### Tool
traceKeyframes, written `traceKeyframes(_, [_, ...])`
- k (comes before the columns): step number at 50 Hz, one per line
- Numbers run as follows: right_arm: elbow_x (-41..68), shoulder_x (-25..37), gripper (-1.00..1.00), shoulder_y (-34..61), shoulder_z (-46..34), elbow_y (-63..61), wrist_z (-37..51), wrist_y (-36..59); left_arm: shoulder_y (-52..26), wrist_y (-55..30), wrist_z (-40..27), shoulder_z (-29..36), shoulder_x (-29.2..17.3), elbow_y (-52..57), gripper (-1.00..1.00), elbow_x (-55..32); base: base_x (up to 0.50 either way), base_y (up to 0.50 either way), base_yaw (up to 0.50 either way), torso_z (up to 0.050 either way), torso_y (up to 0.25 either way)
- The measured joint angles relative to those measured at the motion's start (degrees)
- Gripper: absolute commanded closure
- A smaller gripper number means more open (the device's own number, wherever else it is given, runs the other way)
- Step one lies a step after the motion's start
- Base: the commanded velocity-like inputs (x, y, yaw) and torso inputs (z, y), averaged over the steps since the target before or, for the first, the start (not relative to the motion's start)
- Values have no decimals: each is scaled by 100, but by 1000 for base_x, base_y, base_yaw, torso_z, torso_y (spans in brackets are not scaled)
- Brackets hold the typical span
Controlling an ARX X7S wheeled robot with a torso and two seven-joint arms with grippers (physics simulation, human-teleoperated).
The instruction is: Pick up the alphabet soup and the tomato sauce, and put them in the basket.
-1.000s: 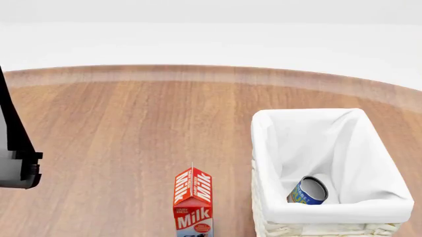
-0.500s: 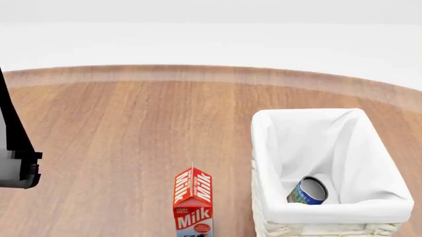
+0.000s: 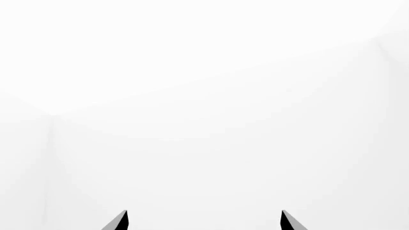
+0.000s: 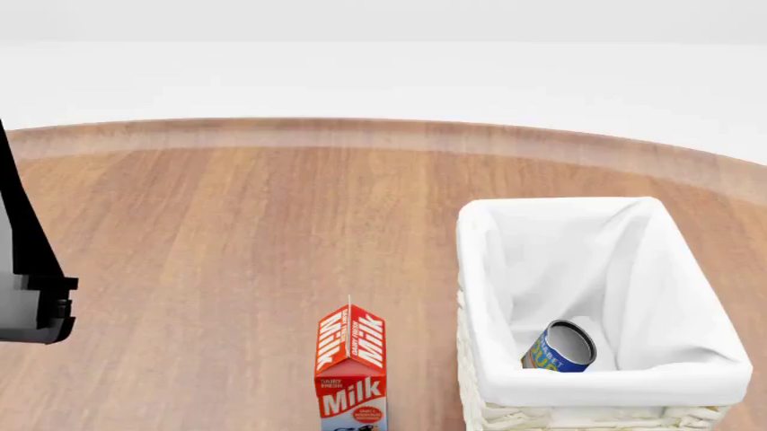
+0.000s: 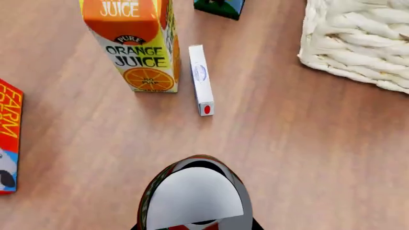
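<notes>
right wrist view first: nearest to me is the tomato sauce (image 5: pixel 195 196), its silver-white top facing the camera with a sliver of red label under it, sitting right at my right gripper. the fingers themselves only just show at the bottom edge, so i cannot tell whether the can is clamped or how wide the gripper stands. beyond the can is bare wooden floor (image 5: pixel 288 143), then a small white box (image 5: pixel 201 79) lying flat just beside an upright orange juice carton (image 5: pixel 135 45). a red carton (image 5: pixel 9 139) shows at one edge, a dark blue-green box corner (image 5: pixel 221 7) at the far side, and a woven corner of the basket (image 5: pixel 357 40).

on the head view, a milk carton (image 4: pixel 351 368) stands upright nearest me, just beside the basket. the alphabet soup (image 4: pixel 559 347) lies on its side inside, on the white lining at the near end. my left arm (image 4: pixel 30 278) hangs at the left edge.

left wrist view shows two dark fingertips (image 3: pixel 118 221) of the left gripper (image 3: pixel 203 221) spread well apart, nothing between them, only white beyond.
</notes>
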Motion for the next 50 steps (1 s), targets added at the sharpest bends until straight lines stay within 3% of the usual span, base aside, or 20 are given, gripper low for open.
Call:
traceKeyframes(29, [1927,575,100,2019,908,-1064,1121,312,-31,1,-3,35,8,-14,-100,7,0,0,0,0,0])
traceKeyframes(50, [3206,381,100,4433,1335,-426,1468,774,-55,-6,-23,20,-16,-22,-100,-33,0,0,0,0,0])
